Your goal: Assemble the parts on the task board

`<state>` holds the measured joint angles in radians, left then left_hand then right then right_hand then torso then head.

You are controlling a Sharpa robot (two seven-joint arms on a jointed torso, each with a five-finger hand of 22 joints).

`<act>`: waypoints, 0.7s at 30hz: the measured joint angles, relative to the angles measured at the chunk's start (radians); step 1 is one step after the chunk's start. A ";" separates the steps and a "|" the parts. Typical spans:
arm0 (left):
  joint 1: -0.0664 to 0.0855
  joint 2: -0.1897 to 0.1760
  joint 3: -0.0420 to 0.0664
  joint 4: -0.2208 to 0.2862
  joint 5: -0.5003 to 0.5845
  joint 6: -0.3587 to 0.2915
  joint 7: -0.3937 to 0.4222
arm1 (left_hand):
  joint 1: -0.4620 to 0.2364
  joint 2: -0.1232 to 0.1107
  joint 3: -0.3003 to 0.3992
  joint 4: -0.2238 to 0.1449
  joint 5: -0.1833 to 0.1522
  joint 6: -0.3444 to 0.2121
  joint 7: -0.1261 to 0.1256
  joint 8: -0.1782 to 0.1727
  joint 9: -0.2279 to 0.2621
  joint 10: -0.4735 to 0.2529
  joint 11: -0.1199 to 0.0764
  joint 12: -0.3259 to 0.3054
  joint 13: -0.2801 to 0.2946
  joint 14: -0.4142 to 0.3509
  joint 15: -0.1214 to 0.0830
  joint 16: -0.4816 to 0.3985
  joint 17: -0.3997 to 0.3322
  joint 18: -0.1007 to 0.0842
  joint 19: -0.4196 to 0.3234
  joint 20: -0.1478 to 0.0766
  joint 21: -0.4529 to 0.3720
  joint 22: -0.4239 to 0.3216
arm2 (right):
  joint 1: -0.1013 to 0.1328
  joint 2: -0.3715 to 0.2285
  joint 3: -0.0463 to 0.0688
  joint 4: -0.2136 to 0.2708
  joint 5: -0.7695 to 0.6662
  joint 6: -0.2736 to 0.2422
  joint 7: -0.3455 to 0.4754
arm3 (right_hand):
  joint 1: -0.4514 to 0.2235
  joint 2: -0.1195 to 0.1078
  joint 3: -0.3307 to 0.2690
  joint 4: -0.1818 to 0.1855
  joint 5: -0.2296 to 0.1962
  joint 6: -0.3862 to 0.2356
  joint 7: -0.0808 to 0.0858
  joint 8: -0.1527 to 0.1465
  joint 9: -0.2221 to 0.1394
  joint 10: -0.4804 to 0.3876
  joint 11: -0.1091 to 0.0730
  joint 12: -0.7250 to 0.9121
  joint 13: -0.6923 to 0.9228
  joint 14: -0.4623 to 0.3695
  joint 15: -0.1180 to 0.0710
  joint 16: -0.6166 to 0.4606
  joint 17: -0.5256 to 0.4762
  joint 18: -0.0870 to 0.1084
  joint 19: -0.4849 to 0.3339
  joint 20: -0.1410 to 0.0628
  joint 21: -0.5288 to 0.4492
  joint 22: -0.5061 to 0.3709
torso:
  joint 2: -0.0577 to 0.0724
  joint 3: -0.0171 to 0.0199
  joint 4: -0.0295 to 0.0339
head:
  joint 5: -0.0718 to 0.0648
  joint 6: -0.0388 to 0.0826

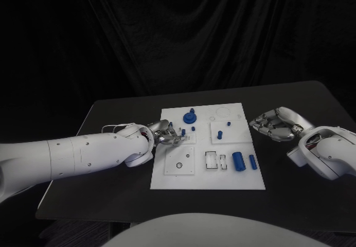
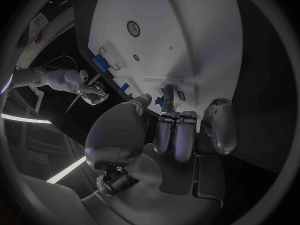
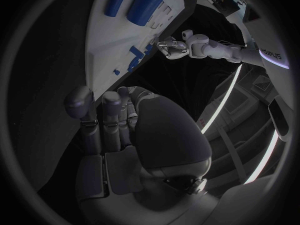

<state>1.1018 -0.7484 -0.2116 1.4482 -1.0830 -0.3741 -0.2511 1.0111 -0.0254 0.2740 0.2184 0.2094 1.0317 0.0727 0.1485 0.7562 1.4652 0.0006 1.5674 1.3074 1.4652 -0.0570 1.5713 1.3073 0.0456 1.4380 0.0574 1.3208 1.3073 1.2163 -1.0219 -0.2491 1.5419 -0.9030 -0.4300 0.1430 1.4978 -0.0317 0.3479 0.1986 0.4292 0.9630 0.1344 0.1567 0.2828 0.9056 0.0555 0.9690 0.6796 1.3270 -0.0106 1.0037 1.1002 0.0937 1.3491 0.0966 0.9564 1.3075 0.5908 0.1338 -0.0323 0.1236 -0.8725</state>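
Observation:
The white task board (image 1: 167, 180) lies in the middle of the black table. My left hand (image 1: 169, 135) reaches over the board's left edge, and its thumb and a finger are closed well above the plate. A blue gear-like part (image 1: 190, 117) stands near the far edge, with small blue pegs (image 1: 219, 135) further right. Two blue cylinders (image 1: 238, 160) lie side by side at the near right. My right hand (image 1: 276, 124) sits off the board's right side with fingers curled in and nothing in them.
Rectangular slots (image 1: 211, 160) and a round hole (image 1: 179, 165) are set in the board's near half. The table's front edge (image 1: 185, 210) runs close below the board. Bare black table lies to the left and right of the plate.

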 measured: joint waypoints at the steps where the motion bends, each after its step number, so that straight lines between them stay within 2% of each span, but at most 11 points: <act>1: 0.000 -0.008 0.000 0.009 -0.004 -0.008 0.002 | 0.006 0.003 -0.008 0.001 0.004 0.001 -0.001 0.008 0.016 0.000 0.000 0.000 0.000 0.000 0.000 0.000 0.000 0.000 0.005 -0.001 0.007 0.000 | 0.000 0.000 0.000 0.000 0.000 0.000 0.000 | 0.000 0.000 0.000 0.000 0.000 0.000 0.000 0.001 0.000 0.000 0.000 0.000 0.000 0.000 0.000 0.000 0.000 0.000 0.000 0.000 0.000 0.000 | 0.000 0.0000 0.0001 | -0.001 0.000; 4: 0.006 -0.034 -0.001 0.038 -0.026 -0.033 0.007 | 0.038 0.009 -0.034 0.007 0.012 -0.010 -0.012 0.046 0.083 0.002 -0.002 0.000 0.000 0.000 0.000 0.000 0.000 0.000 0.017 -0.007 0.030 0.000 | 0.000 0.000 0.000 0.000 0.000 0.000 0.000 | 0.000 0.000 0.000 0.000 0.000 0.000 0.000 0.004 0.000 0.000 0.000 0.000 0.000 0.000 0.000 0.000 -0.001 0.000 0.000 0.000 0.000 0.000 | 0.000 0.0000 0.0001 | -0.003 0.000; 6: 0.024 -0.046 -0.002 0.049 -0.042 -0.041 0.008 | 0.055 0.010 -0.044 0.008 0.014 -0.018 -0.015 0.059 0.110 0.003 -0.004 0.000 0.000 0.000 0.000 0.000 0.000 0.000 0.019 -0.006 0.038 0.000 | 0.000 0.002 0.000 0.000 0.000 0.000 0.000 | 0.000 0.000 0.000 0.000 0.000 0.000 0.000 0.004 0.000 0.000 0.000 0.000 0.000 0.000 0.000 0.000 -0.001 0.000 0.000 0.000 0.000 0.000 | 0.000 0.0000 0.0001 | -0.003 0.000; 11: 0.109 -0.060 0.002 0.063 -0.079 -0.031 0.008 | 0.085 0.020 -0.052 0.013 0.014 -0.048 -0.014 0.072 0.154 0.000 -0.007 0.000 0.000 0.000 0.000 0.000 0.000 0.000 0.023 -0.009 0.050 0.000 | 0.000 0.004 0.000 -0.003 0.000 -0.001 0.000 | 0.000 0.000 0.000 0.000 0.000 0.000 0.000 0.004 0.001 0.000 0.000 0.000 0.000 0.000 0.000 0.000 -0.001 0.000 0.000 0.000 0.000 0.000 | 0.000 0.0000 -0.0007 | -0.007 0.000; 12: 0.129 -0.060 0.002 0.062 -0.085 -0.019 0.008 | 0.103 0.021 -0.053 0.012 0.018 -0.056 -0.013 0.072 0.163 0.000 -0.007 0.000 0.000 0.000 0.000 0.000 0.000 0.000 0.023 -0.009 0.055 0.000 | 0.000 0.005 0.000 -0.003 0.000 -0.001 0.000 | 0.000 0.000 0.000 0.000 0.000 0.000 0.000 0.004 0.001 0.000 0.000 0.000 0.000 0.000 0.000 0.000 -0.001 0.000 0.000 0.000 0.000 0.000 | 0.000 0.0000 -0.0007 | -0.007 0.000; 14: 0.156 -0.059 0.002 0.059 -0.094 0.008 0.007 | 0.136 0.025 -0.048 -0.001 0.027 -0.067 -0.012 0.072 0.174 0.000 -0.007 0.000 0.000 0.000 0.000 0.000 0.000 0.000 0.023 -0.009 0.063 0.000 | 0.000 0.006 0.000 -0.004 0.000 -0.001 0.000 | 0.000 0.000 0.000 0.000 0.000 0.000 0.000 0.004 0.001 0.000 0.000 0.000 0.000 0.000 0.000 0.000 -0.002 0.000 -0.001 -0.001 0.000 0.000 | -0.001 0.0000 -0.0007 | -0.009 0.000; 17: 0.201 -0.044 0.001 0.029 -0.106 0.082 0.003 | 0.155 0.031 -0.045 -0.005 0.027 -0.077 -0.010 0.072 0.181 0.000 -0.007 0.000 0.000 0.000 0.000 0.000 0.000 0.000 0.023 -0.009 0.079 0.000 | 0.000 0.010 0.000 -0.006 0.000 -0.001 0.000 | 0.000 0.000 0.000 0.000 0.000 0.000 0.000 0.004 0.001 0.000 0.000 0.000 -0.001 0.000 0.000 -0.001 -0.002 0.000 -0.004 -0.004 0.000 0.000 | -0.004 0.0010 -0.0020 | -0.006 0.000; 18: 0.211 -0.035 0.001 0.016 -0.108 0.110 0.002 | 0.155 0.031 -0.045 -0.005 0.017 -0.077 -0.010 0.072 0.181 0.000 -0.007 0.000 0.000 0.000 0.000 0.000 0.000 0.000 0.024 -0.008 0.084 0.000 | 0.000 0.011 0.000 -0.007 0.000 -0.002 0.000 | 0.000 0.000 0.000 0.000 0.000 0.000 0.000 0.004 0.001 0.000 0.000 0.000 -0.001 0.000 0.000 -0.004 -0.002 0.000 -0.003 -0.004 0.000 0.000 | -0.004 0.0013 -0.0026 | -0.005 0.000; 19: 0.222 -0.022 0.002 -0.002 -0.112 0.148 -0.001 | 0.155 0.031 -0.051 0.002 -0.009 -0.078 -0.008 0.065 0.177 0.000 -0.007 0.000 0.000 0.000 0.000 0.000 0.000 0.000 0.027 -0.005 0.084 0.000 | 0.000 0.012 0.000 -0.008 0.000 -0.002 0.000 | 0.000 0.000 0.000 0.000 0.000 0.000 0.000 0.004 0.001 0.000 0.000 0.000 -0.001 0.000 0.000 -0.005 -0.002 0.000 -0.004 -0.004 0.000 0.000 | -0.005 0.0017 -0.0032 | -0.004 0.000; 21: 0.234 0.004 0.002 -0.038 -0.116 0.211 -0.005 | 0.155 0.031 -0.069 0.019 -0.046 -0.078 -0.005 0.049 0.161 0.000 -0.007 0.000 0.000 0.000 0.000 0.000 0.000 0.000 0.028 -0.004 0.091 0.000 | 0.000 0.015 0.000 -0.010 0.000 -0.003 0.001 | 0.000 0.000 0.000 0.000 0.000 0.000 0.000 0.004 0.001 0.000 0.000 -0.002 -0.001 0.000 0.000 -0.005 -0.002 0.000 -0.004 -0.004 0.000 0.000 | -0.006 0.0028 -0.0037 | -0.001 0.000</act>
<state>1.3357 -0.7446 -0.2097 1.4101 -1.1990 -0.1629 -0.2562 1.1658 0.0057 0.2054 0.2376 0.1631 0.9540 0.0680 0.1971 0.9171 1.4657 -0.0062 1.5673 1.3074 1.4652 -0.0569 1.5713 1.3073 0.0457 1.4660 0.0537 1.4120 1.3073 1.2163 -1.0074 -0.2491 1.5321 -0.9030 -0.4329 0.1438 1.4978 -0.0317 0.3479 0.1986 0.4292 0.9630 0.1344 0.1606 0.2835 0.9057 0.0555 0.9667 0.6789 1.3270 -0.0106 0.9991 1.0979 0.0938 1.3456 0.0931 0.9564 1.3074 0.5852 0.1366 -0.0360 0.1226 -0.8725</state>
